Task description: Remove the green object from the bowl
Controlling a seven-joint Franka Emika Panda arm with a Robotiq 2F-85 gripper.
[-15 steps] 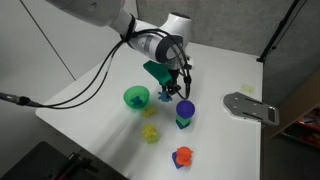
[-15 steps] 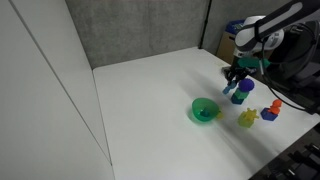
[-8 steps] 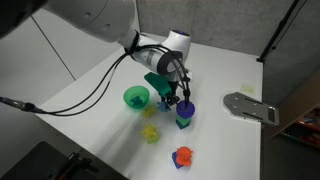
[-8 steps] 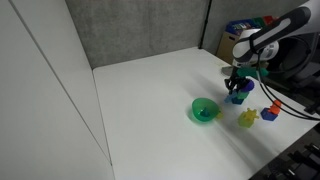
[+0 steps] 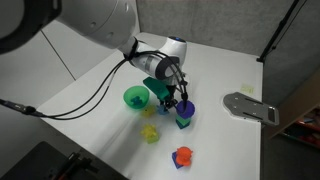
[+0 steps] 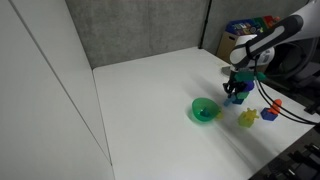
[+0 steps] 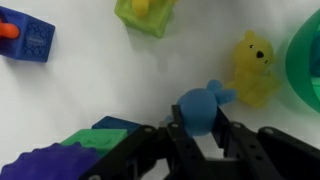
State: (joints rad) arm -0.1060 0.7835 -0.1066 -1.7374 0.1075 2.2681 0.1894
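Between the green bowl (image 5: 129, 93) and the purple-topped toy (image 5: 185, 111), the gripper (image 5: 171, 101) hangs low over the white table (image 5: 90, 90) in an exterior view. From the wrist view, the gripper (image 7: 203, 122) comes in from the bottom edge. Its black jaws stand tight on either side of the small teal toy piece (image 7: 198, 105) with no gap showing, clamped on it. That piece is out of the bowl. It sits over bare table (image 7: 90, 90), just beside a yellow bear-shaped piece (image 7: 255, 70), with the bowl's rim (image 7: 308, 60) at the right edge of the wrist view. Whether the piece touches the table cannot be told.

To the lower left of the wrist view lies the purple-topped toy (image 7: 60, 160), close to the gripper's body. Farther off are a yellow-green block (image 7: 148, 15) and a blue block with an orange part (image 7: 25, 38).

Seen from the opposite side in an exterior view, the bowl (image 6: 204, 110) sits near the table's middle, and the gripper (image 6: 235, 90) stands behind it – well apart from the bowl's rim, right by the purple-topped toy (image 6: 240, 97). A yellow piece (image 6: 247, 119) and an orange-and-blue one (image 6: 270, 113) lie nearby.
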